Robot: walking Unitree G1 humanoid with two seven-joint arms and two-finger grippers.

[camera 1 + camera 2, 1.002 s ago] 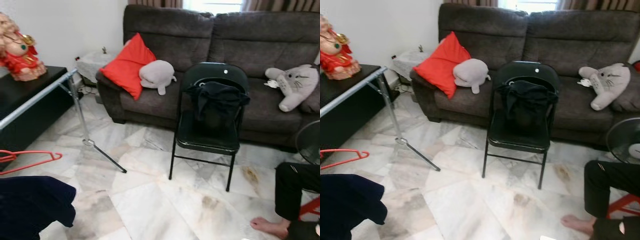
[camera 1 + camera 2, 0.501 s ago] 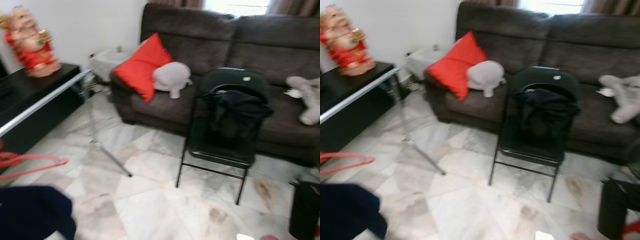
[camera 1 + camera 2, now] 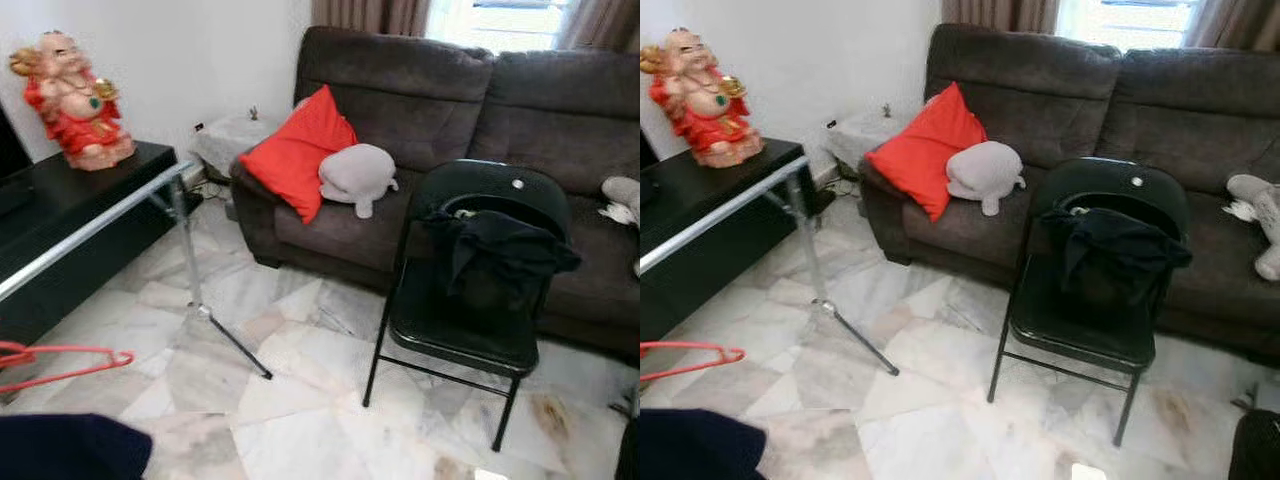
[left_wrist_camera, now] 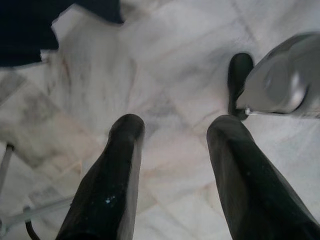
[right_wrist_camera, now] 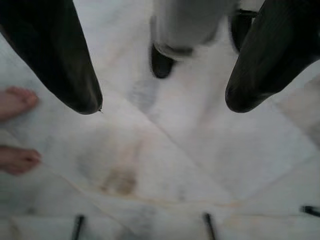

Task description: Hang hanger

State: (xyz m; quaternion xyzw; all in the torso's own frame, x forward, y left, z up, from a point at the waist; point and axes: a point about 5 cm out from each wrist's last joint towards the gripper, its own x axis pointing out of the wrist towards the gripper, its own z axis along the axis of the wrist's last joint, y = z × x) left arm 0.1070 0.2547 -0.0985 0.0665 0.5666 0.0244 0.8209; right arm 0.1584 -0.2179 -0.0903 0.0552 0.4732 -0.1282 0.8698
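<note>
A red wire hanger [image 3: 62, 363] shows at the far left, below the slanting silver rail [image 3: 95, 224] of a clothes rack; what holds it is cut off by the frame edge. A navy garment [image 3: 70, 447] lies low in the bottom left corner. My left gripper [image 4: 175, 125] points down at the marble floor, open, with nothing between its fingers. The same navy cloth [image 4: 30, 27] lies beyond it. My right gripper [image 5: 162, 102] also hangs open over bare floor.
The rack's upright and splayed foot [image 3: 215, 325] stand on the marble floor. A black folding chair [image 3: 470, 330] with dark clothing [image 3: 505, 250] draped on it stands before a grey sofa [image 3: 400, 120]. A black cabinet [image 3: 70, 215] is at left. A person's bare feet [image 5: 17, 100] are near my right gripper.
The whole picture has slid right and down, so the camera has turned left and tilted up. The person's leg at the right has mostly left the frame. The hanger, rack and chair stay put.
</note>
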